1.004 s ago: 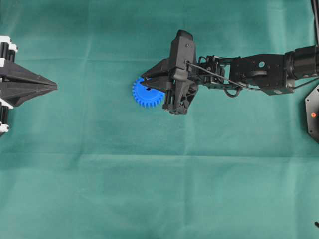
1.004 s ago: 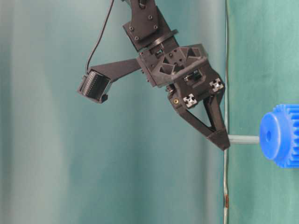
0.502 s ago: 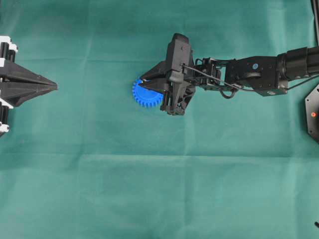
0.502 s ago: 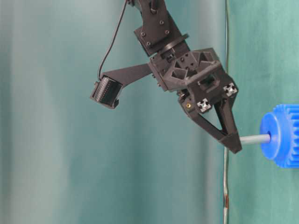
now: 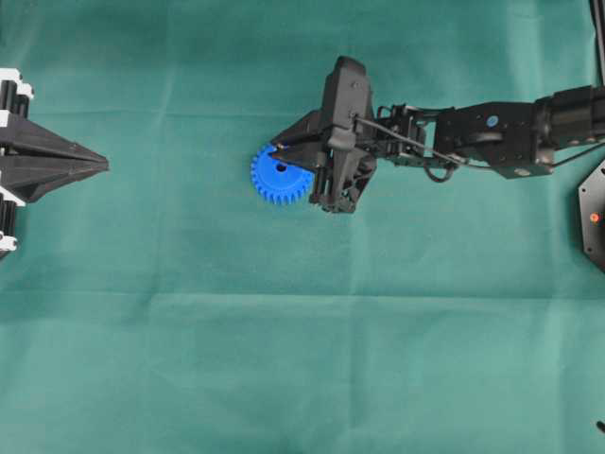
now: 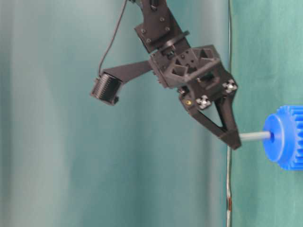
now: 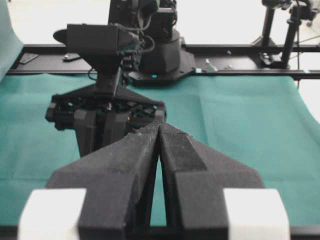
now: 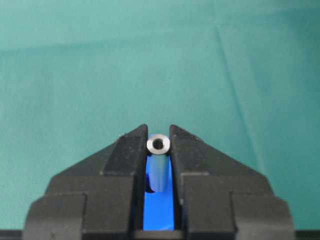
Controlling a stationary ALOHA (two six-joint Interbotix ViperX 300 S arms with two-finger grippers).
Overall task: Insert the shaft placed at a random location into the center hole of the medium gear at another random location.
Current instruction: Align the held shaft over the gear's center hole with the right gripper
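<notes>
The blue medium gear lies flat on the green cloth, its hub seen side-on in the table-level view. My right gripper hangs over it, shut on the shaft, a thin grey pin. From the right wrist view its shiny ringed top sits clamped between the fingertips, with blue gear below. The pin's lower end meets the hub at the center hole; how deep it sits I cannot tell. My left gripper rests shut and empty at the far left.
Green cloth covers the whole table. The right arm stretches in from the right edge. A black base with a red light stands at the right border. In the left wrist view the right arm's wrist stands beyond my shut left fingers.
The right gripper carried the shaft from just short of the gear until its end reached the hub's middle, then shifted and tilted slightly. The left gripper has not moved.
</notes>
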